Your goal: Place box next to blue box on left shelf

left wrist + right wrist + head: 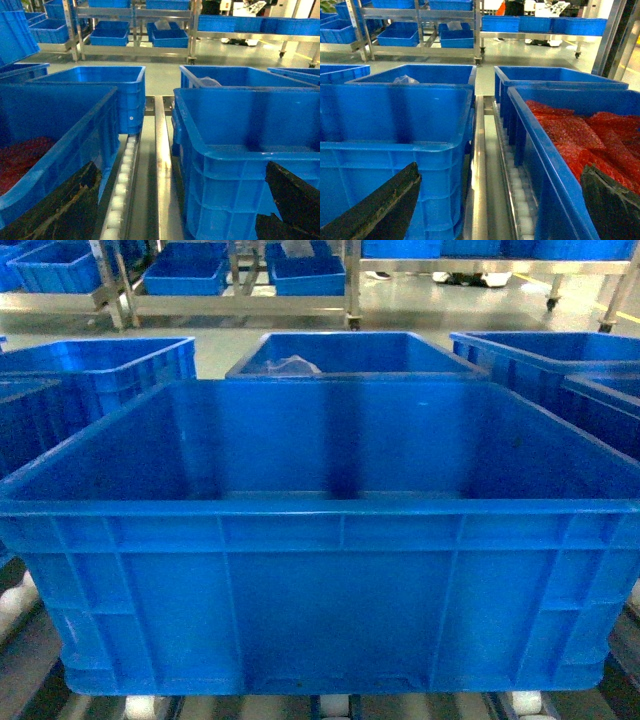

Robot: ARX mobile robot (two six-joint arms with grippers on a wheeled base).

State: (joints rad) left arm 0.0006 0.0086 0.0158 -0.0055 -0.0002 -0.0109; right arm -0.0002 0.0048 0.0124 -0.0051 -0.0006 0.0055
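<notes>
Between the two grippers, the box (320, 540) is seen resting on the white rollers (335, 704) of the left shelf (20, 660), its ribbed near wall filling most of the head view and its interior bare. The left gripper (175, 210) is shown in its wrist view with its two dark fingers (55, 210) spread wide apart: one finger lies in front of the neighbouring crate (55, 145) to the left, in which red contents are visible, and the other finger is set in front of the near wall of the box (240, 150). Nothing is clasped between these fingers; below them a grey rail (161, 165) and a row of rollers (120, 190) are seen. The right gripper (500, 210) is likewise held wide apart, one dark finger (380, 210) being placed before the box (395, 130) and the other low in front of a crate of red packets (580, 145) on the right. Whether either finger actually touches the box wall cannot be told. Beyond the grippers, a second blue crate (350, 352) holding something pale is seen directly behind the box, and further crates are ranged to either side. Metal racks (240, 295) carrying more blue crates are seen across the floor.
</notes>
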